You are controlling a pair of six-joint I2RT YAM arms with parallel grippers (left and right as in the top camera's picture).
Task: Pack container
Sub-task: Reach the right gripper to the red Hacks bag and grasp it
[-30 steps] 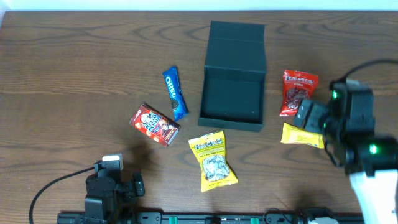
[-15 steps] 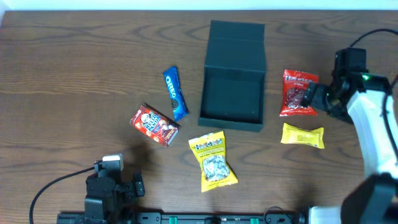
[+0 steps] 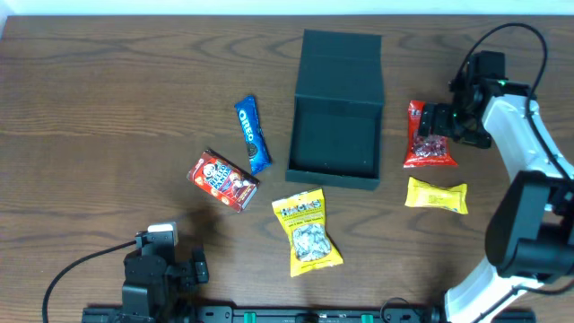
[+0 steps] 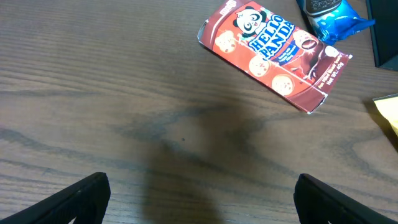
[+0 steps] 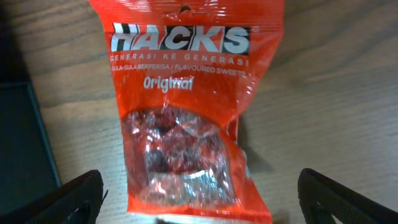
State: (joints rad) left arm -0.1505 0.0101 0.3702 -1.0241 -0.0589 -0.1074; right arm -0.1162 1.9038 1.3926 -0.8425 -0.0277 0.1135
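Note:
The container point(image 3: 336, 135), a dark box, lies open mid-table with its flap lid folded back; its inside looks bare. Its wall shows at the left edge point(image 5: 17, 143) of the right wrist view. Just right of it lies a red Hacks packet point(image 3: 429, 136). My right gripper point(image 3: 441, 121) hovers over that packet point(image 5: 183, 124), open, with a finger on each side and neither touching it. At the front left my left gripper point(image 4: 199, 199) is open over bare wood, short of the Hello Panda box point(image 4: 273, 53).
An Oreo pack point(image 3: 252, 134) and the Hello Panda box point(image 3: 222, 179) lie left of the container. A yellow Hacks bag point(image 3: 307, 231) lies in front of it. A small yellow packet point(image 3: 437, 195) sits front right, below the red one.
My right arm has swung from the front right, near the small yellow packet, back toward the far side and now hangs over the red Hacks packet. The left arm has not moved.

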